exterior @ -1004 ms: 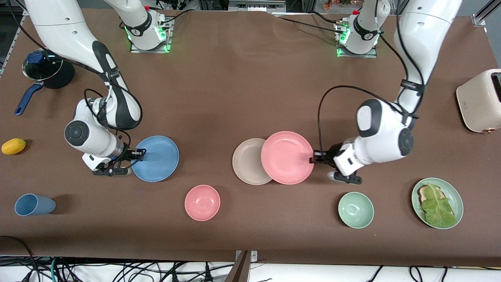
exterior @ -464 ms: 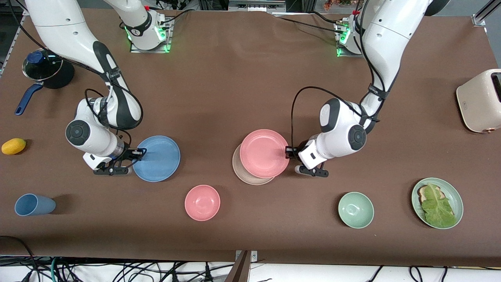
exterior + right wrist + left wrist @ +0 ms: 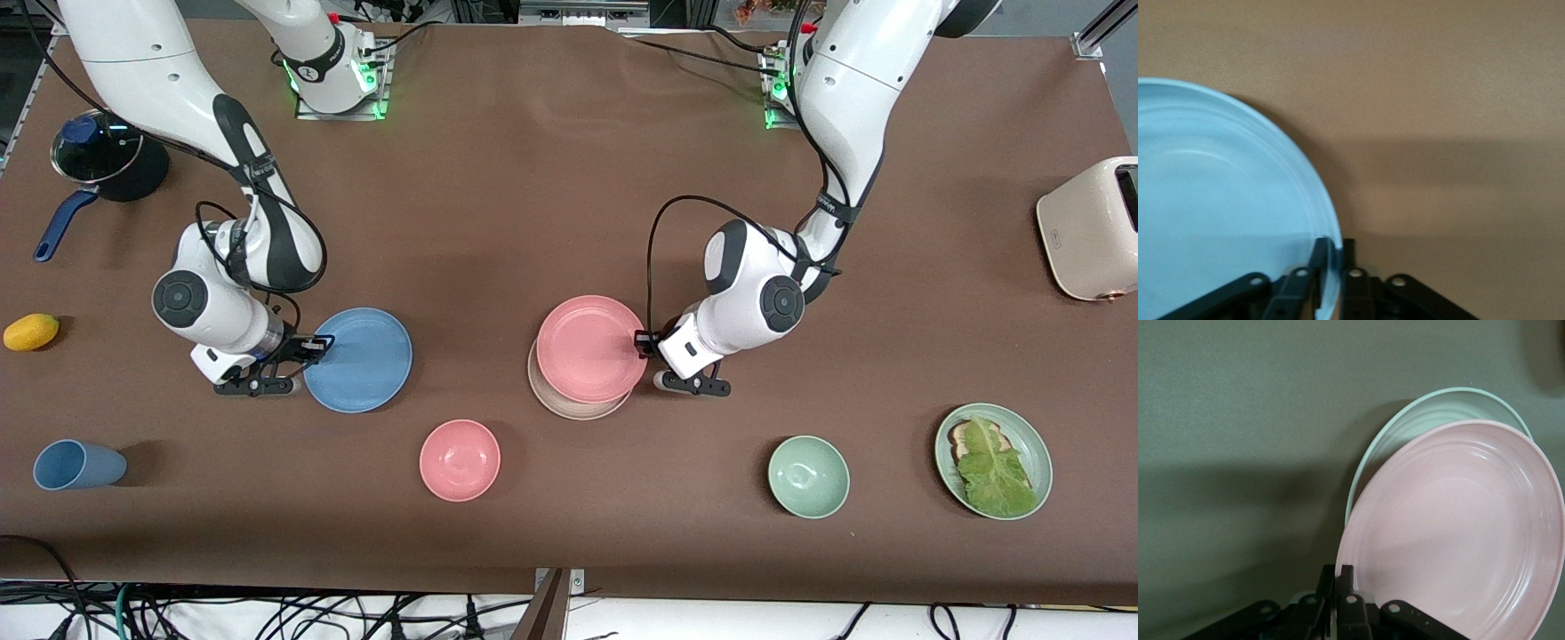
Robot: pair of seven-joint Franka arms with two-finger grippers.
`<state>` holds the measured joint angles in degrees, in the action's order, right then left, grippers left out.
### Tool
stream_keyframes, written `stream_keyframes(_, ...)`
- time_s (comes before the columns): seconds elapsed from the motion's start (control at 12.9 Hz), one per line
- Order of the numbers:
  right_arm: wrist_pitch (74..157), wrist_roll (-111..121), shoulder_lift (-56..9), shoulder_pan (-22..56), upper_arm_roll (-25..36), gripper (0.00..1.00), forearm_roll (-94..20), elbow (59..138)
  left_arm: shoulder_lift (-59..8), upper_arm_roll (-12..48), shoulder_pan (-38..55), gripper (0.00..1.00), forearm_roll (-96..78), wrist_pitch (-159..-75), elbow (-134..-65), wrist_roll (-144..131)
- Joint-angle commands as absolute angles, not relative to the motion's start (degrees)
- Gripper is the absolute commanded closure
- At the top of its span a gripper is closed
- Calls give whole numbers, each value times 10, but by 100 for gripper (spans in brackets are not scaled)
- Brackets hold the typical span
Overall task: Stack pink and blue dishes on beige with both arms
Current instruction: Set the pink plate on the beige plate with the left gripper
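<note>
1. The step in hand looks like the first stacking: the left arm holds the pink plate [image 3: 589, 348] over the beige plate [image 3: 569, 404], which lies on the table [image 3: 551, 196] about midway between the 2 arms' ends. Only a crescent of beige shows under the pink plate, on the edge nearer the front camera, so the 2 are nearly but not fully lined up.

2. The left gripper [image 3: 642, 345] has its fingers pinched together on the pink plate's rim, at the edge toward the left arm's end of the table. In the left wrist view the rim sits between the closed black fingers [image 3: 1345, 600], with the lower plate's edge showing past the pink one.

3. The right gripper [image 3: 313, 347] is closing on the rim of the blue plate [image 3: 360, 360], toward the right arm's end of the table. The right wrist view shows the fingers [image 3: 1319, 260] on either side of the rim. Whether the blue plate is lifted off the table cannot be told.

4. The next move probably calls for the left arm to centre the pink plate, lower it and let go, then withdraw.

5. After that the right arm would need to carry the blue plate over and set it on top of the pink one.
</note>
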<state>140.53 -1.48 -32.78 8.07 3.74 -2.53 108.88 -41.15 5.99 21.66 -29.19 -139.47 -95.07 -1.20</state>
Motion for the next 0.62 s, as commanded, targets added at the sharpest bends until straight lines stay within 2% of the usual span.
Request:
stream_keyframes(0.0,1415,-2,-327,78,35,100,-34,1096,-417,51,225,100,-297,-1400,-944,-18)
stream_keyframes(0.23,1412,17,-322,79,35,100,-34,1090,-417,50,225,98,-297,-1400,-943,-38)
stream_keyframes(0.31,1409,18,-318,79,35,100,-33,1087,-417,50,225,78,-297,-1400,-942,-51)
stream_keyframes(0.39,1403,22,-315,79,32,100,-33,1082,-418,51,226,70,-297,-1400,-936,-63)
stream_keyframes(0.54,1354,22,-305,79,23,100,-34,1050,-418,51,226,65,-297,-1400,-930,-90)
